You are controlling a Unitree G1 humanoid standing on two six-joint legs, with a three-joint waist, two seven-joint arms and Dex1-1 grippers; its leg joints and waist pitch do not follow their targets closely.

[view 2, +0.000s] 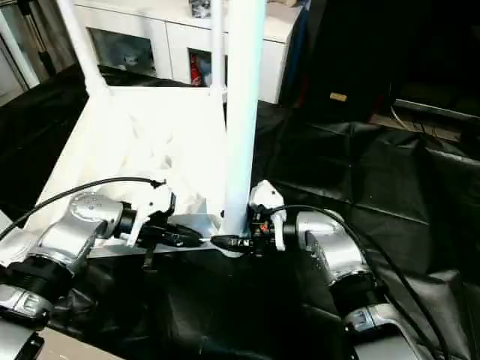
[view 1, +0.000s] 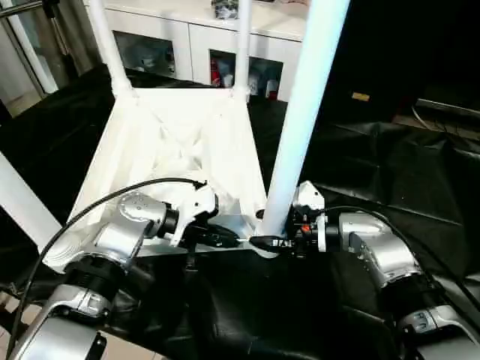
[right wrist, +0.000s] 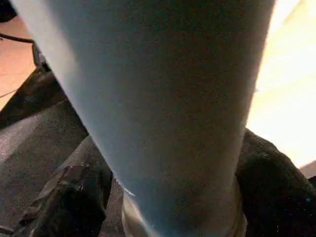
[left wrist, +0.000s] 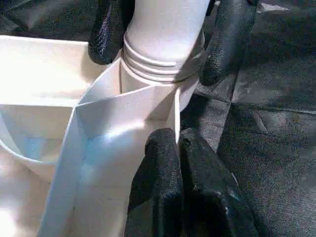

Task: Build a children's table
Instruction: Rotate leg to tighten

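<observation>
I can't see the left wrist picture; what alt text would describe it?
A white table leg stands in the tabletop's corner socket, the right gripper clamped around it. The left gripper pinches the socket's thin rib, over black cloth.

White table (view 1: 176, 142) on black sheet (view 1: 390, 172)
Legs (view 1: 304, 112) white, bluish sheen. Gripper fingers (left wrist: 168, 187) black, forearms (view 1: 375, 251) silver.

A crinkled black plastic sheet (view 1: 390, 180) covers the surface that carries everything. Directly on it lies the white plastic children's table top (view 1: 172, 150), turned ribbed underside up, with round white tube legs (view 1: 304, 112) rising from its corner sockets.
</observation>
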